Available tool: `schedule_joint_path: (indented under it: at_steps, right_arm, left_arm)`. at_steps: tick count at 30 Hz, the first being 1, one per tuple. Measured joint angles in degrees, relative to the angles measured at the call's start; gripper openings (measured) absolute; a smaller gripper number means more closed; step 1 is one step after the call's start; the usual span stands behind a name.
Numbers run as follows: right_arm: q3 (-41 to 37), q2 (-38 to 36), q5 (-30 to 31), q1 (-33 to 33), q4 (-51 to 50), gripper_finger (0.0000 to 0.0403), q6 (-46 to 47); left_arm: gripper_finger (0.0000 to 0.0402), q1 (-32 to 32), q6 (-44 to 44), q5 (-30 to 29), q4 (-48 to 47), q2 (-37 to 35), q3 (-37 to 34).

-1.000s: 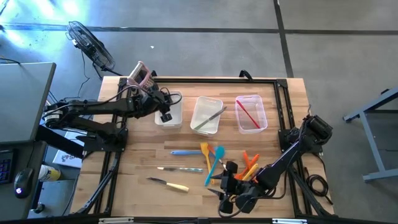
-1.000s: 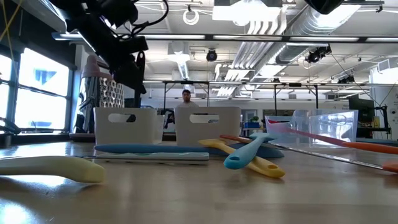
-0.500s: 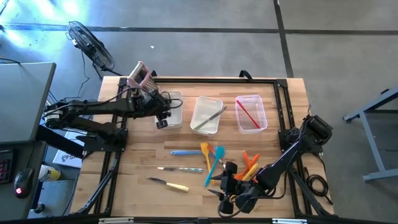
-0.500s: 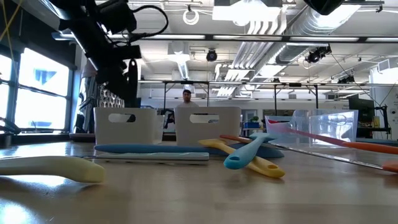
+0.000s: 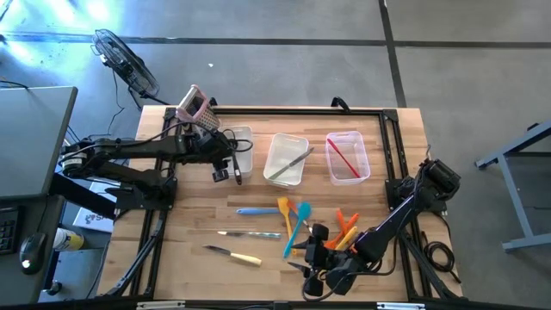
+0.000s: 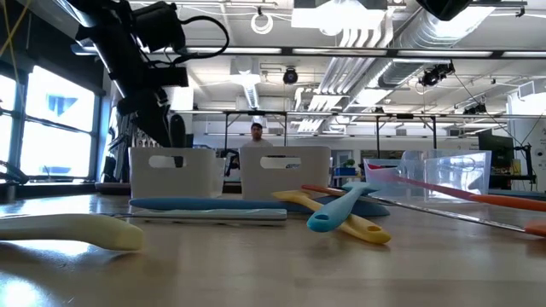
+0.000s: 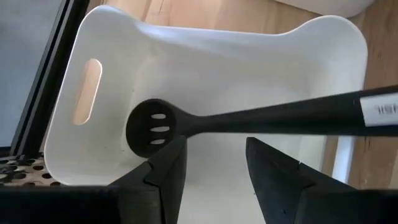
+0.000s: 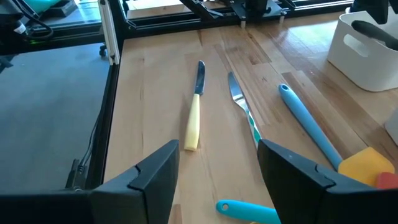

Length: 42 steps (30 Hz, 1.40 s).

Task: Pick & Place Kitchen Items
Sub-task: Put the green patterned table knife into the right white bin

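Down in the left-hand white bin [image 7: 93, 74] lies the black slotted ladle [image 7: 205, 121], head near the handle-cut end wall, its long handle running the length of the bin and up over the far rim. Just above it hangs the left gripper [image 7: 211, 168], fingers apart with nothing between them, and the ladle lies crosswise to those fingers. From overhead, that left gripper [image 5: 226, 170] sits at the bin's near-left edge.

Out on the open table, the loose utensils wait: a yellow-handled knife [image 8: 194, 112], a second knife [image 8: 242, 106] beside it, a blue spatula [image 8: 308, 127], all with long axes running roughly side by side. The right gripper [image 8: 217, 180] hovers at the near table edge, jaws wide and empty, and these items lie straight ahead of it. My read: the right arm is far nearer that pile, so the next pick looks like its job.

The middle bin [image 5: 286, 158] holds something metal, hard to identify. Overhead, the right arm hides part of the orange utensils [image 5: 346, 226].
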Motion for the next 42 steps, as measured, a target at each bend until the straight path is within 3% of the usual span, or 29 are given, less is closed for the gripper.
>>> schedule_joint_path:
  at_steps: [6, 11, 15, 18, 24, 29, 35, 42]
  right_arm:
    - [0.0, 0.0, 0.1, 0.0, -0.5, 0.0211, -0.5]
    - [0.0, 0.0, 0.2, -0.4, -1.8, 0.0211, -0.4]
    - [0.0, 0.0, 0.2, -0.6, -1.3, 0.0211, 0.0]
    - [0.0, 0.0, 0.1, -0.6, -1.5, 0.0211, -0.4]
    - [0.0, 0.0, 0.1, -0.9, -5.5, 0.0211, -0.6]
    - [0.0, 0.0, 0.1, -1.6, -7.3, 0.0211, -2.5]
    - [0.0, -0.9, -0.3, -3.2, -7.2, 0.0211, -7.7]
    - [0.0, -4.1, -1.8, -5.6, -8.8, 0.0211, -15.5]
  left_arm:
    - [0.0159, 0.0, 0.3, -3.6, -0.2, -0.1, 1.8]
    - [0.0159, 0.0, 0.8, -9.3, -2.8, -0.1, 8.8]
    - [0.0159, 0.0, -1.0, -8.6, -5.5, -0.2, 14.3]
    - [0.0159, 0.0, -1.5, 0.1, -4.5, -0.2, 16.6]
    - [0.0159, -2.3, -1.7, 27.0, 3.0, -0.2, 17.2]
    - [0.0159, -9.0, -3.3, 34.9, 0.7, -0.1, 17.1]
    - [0.0159, -20.4, -4.6, 32.8, -2.8, 0.5, 16.5]
    - [0.0159, -33.9, -3.3, 18.2, 3.2, 6.3, 12.3]
